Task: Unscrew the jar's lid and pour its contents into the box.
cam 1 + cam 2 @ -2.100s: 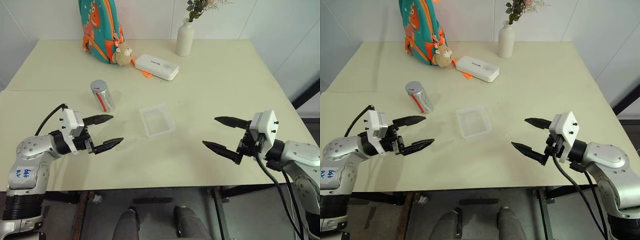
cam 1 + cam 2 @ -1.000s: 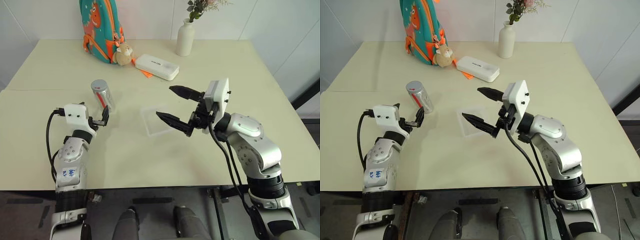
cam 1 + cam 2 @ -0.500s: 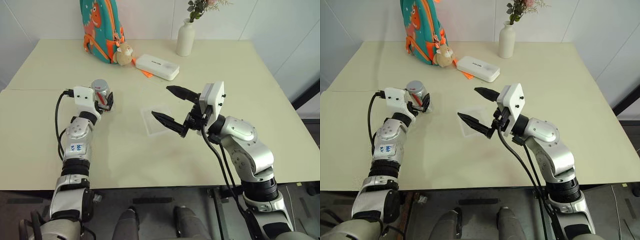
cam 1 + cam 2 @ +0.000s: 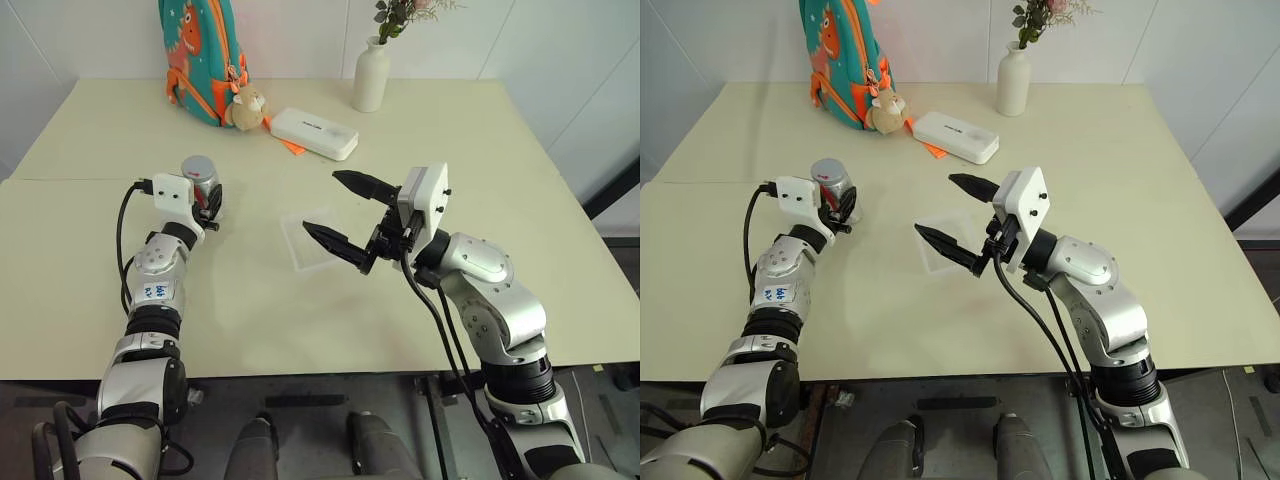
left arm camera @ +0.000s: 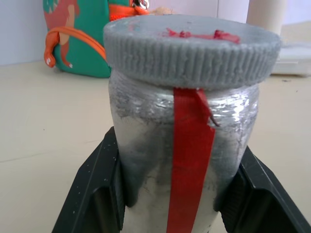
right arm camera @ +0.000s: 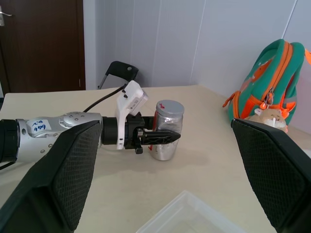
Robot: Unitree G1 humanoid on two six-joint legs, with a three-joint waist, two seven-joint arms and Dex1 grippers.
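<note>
Jar (image 5: 184, 160), silvery foil-like cylinder under ribbed grey lid (image 5: 192, 48), sits clamped in left gripper (image 4: 845, 205); right gripper (image 4: 342, 215) gapes.

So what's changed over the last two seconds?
The left end effector reached forward and shut on the jar, which now stands upright, lid on. The right end effector swung in over the box, open. The box hasn't moved.
</note>
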